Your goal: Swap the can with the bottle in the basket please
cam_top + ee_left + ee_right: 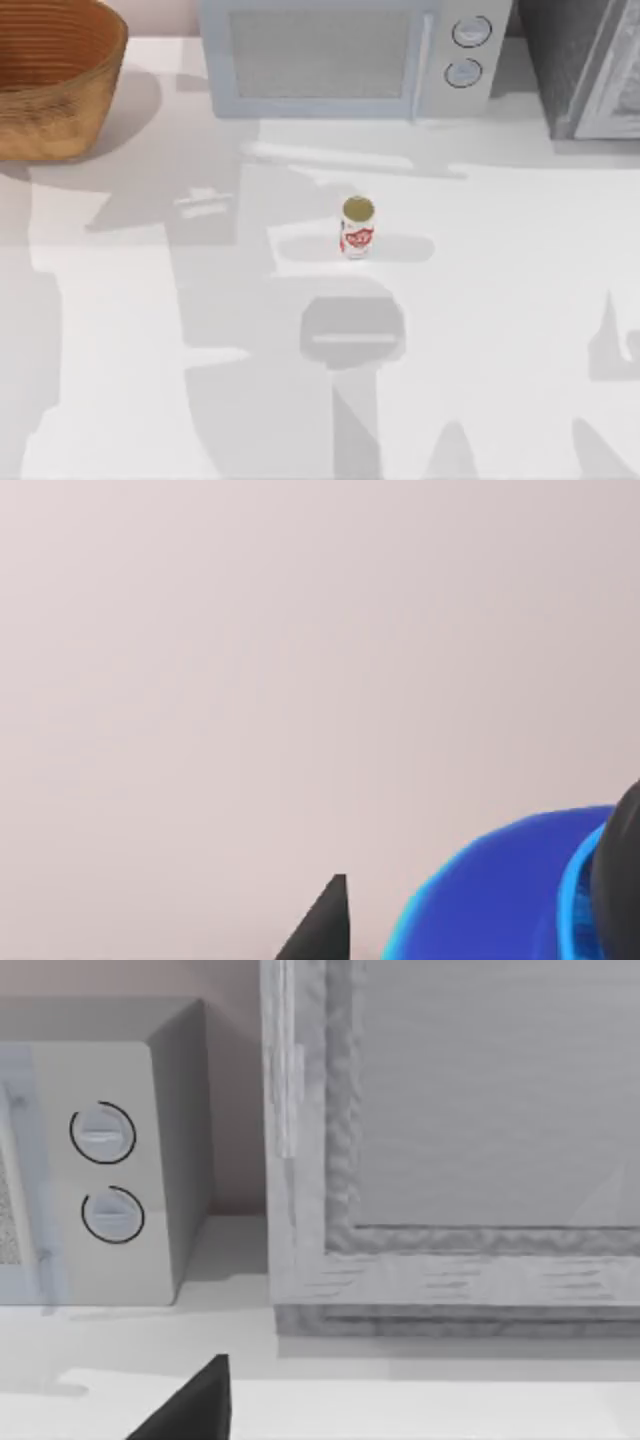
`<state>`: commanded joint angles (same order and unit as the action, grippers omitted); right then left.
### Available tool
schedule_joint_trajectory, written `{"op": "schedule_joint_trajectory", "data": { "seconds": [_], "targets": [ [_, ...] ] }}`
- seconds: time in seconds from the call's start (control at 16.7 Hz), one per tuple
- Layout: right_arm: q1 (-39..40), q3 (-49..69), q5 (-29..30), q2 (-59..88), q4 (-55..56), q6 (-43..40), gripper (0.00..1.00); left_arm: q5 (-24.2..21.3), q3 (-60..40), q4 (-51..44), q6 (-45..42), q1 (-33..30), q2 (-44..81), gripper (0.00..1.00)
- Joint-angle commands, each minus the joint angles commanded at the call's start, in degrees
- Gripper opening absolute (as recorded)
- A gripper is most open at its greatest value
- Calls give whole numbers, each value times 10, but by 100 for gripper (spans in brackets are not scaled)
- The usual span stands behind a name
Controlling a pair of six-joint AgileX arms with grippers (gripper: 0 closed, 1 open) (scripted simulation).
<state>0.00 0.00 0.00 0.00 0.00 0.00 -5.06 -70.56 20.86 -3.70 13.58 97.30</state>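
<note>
The can (pixel 357 228), white with a red label and a gold top, stands upright at the middle of the table. The brown woven basket (pixel 60 90) sits at the back left corner, and what I see of its inside holds nothing. In the left wrist view a rounded blue body with a turquoise band, the bottle (pixel 480 910), sits against a plain wall. It lies between a dark fingertip (pixel 328 925) and a dark shape at the picture's edge, held in my left gripper (pixel 475 930). One dark fingertip (pixel 195 1405) of my right gripper points at the back right corner.
A grey microwave (pixel 340 55) with two knobs (pixel 468 50) stands along the back edge. A grey cabinet (pixel 590 65) is at the back right, close to my right gripper in the right wrist view. Arm shadows lie across the white table (pixel 500 330).
</note>
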Motion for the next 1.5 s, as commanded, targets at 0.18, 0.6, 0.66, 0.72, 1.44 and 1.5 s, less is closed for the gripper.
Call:
{"op": "schedule_joint_trajectory", "data": {
  "seconds": [0.18,0.6,0.66,0.72,1.44,1.5],
  "targets": [
    [0,0,0,0,0,0,100,-25,-71,-128,3,-21,9,0],
    [0,0,0,0,0,0,100,-52,-117,-224,8,-45,25,0],
    [0,0,0,0,0,0,100,-52,-117,-224,8,-45,25,0],
    [0,0,0,0,0,0,100,-52,-117,-224,8,-45,25,0],
    [0,0,0,0,0,0,100,-39,-162,-154,13,-60,139,0],
    [0,0,0,0,0,0,100,-39,-162,-154,13,-60,139,0]
  ]
}}
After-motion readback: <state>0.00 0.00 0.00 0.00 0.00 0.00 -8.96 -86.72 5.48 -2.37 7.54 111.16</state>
